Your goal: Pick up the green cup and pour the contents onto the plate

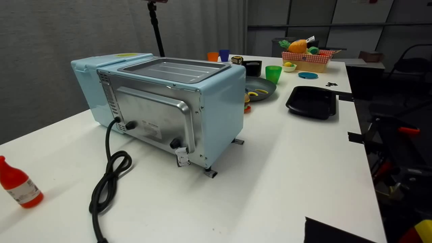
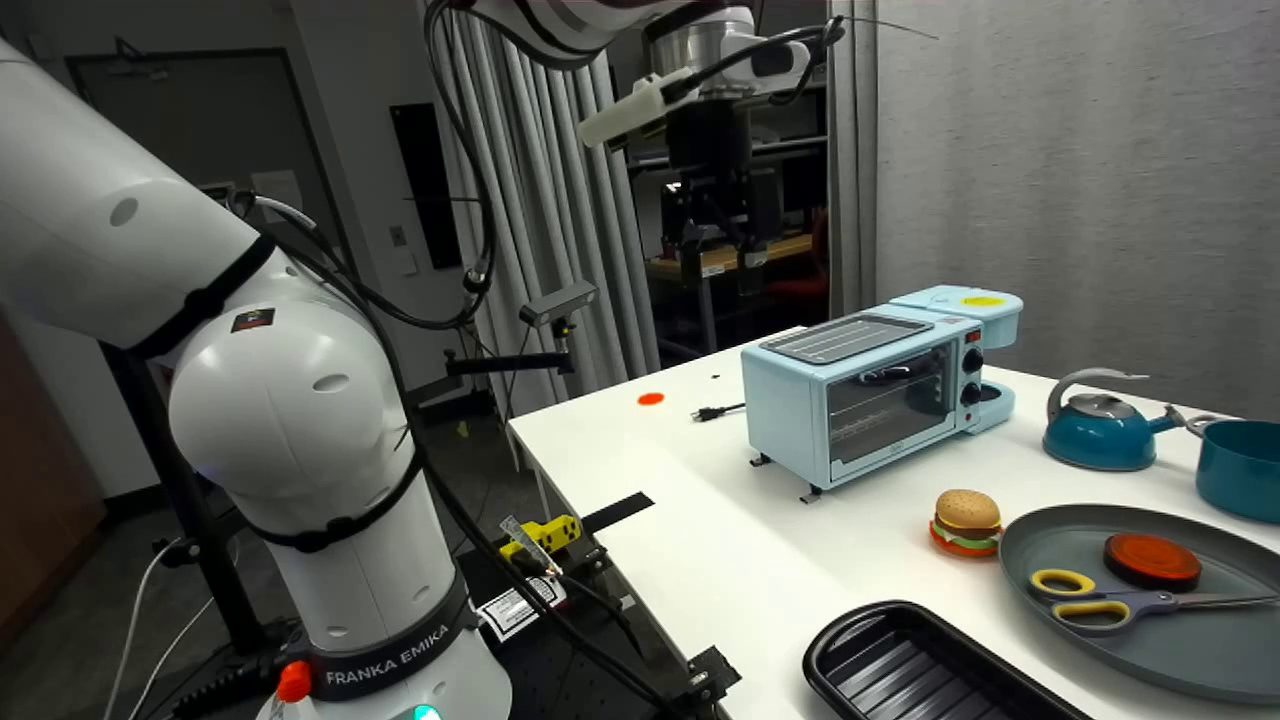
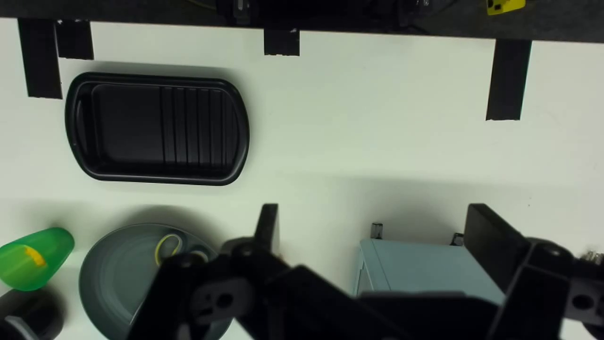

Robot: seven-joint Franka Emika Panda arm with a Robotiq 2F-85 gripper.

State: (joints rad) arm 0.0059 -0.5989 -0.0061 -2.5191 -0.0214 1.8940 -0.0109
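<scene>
Green cup (image 1: 273, 75) stands upright just beside the grey pan (image 3: 120, 269), well apart from my spread, empty claw (image 3: 375, 224); if I come down off-line, I could knock the pan into it and spill its yellow piece (image 3: 34, 256).

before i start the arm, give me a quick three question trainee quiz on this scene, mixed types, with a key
1. Multiple choice: in the wrist view, what colour is the piece inside the green cup? A) blue B) yellow-orange C) white
2. Fill in: in an exterior view, a black ____ comes out of the back of the pale blue toaster oven.
3. True or false: the gripper stands open, holding nothing.

Key: 1. B. 2. power cord. 3. True.
</scene>
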